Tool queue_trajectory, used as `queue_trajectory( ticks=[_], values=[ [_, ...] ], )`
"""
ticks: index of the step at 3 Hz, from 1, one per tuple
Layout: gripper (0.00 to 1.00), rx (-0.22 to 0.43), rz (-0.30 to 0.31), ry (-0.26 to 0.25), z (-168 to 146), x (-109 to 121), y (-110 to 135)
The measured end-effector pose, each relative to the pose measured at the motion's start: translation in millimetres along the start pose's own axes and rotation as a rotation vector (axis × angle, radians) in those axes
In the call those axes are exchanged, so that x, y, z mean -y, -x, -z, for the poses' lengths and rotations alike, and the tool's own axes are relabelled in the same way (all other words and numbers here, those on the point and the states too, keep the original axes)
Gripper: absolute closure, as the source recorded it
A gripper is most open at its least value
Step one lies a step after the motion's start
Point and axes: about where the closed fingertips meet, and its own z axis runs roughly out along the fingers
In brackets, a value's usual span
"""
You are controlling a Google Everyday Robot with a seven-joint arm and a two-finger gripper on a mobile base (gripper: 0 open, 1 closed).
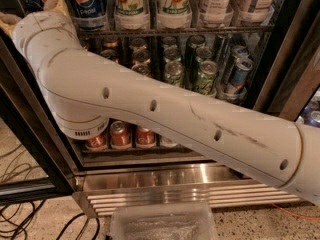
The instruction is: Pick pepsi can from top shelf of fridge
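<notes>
— What sits at the left edge?
— The tan tool (54, 1) shows above the thick white arm (150, 109), just left of the tall blue aluminium Pepsi can (89, 4). Wide or narrow, I cannot tell.
— And the can?
— Upright at the front rail of the thin dark wire top shelf (200, 30) in the black-framed fridge (282, 59), its label reading "pepsi". White-green 7up cans (131, 4) crowd its right side.

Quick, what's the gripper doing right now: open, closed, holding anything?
The gripper: whether it is wide or narrow cannot be told, nor whether it holds anything. It is at the top left beside the tall blue Pepsi can on the dark wire top shelf, mostly hidden behind the white arm.
</notes>
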Motion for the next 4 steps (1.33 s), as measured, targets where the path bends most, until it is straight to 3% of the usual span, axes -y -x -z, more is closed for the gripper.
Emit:
queue_trajectory(
  ticks=[3,4],
  values=[
    [0.36,-0.021,0.017,-0.001,-42.7,10.0,-5.7],
    [0.55,-0.022,0.022,-0.005,-66.2,13.7,-6.9]
  ],
)
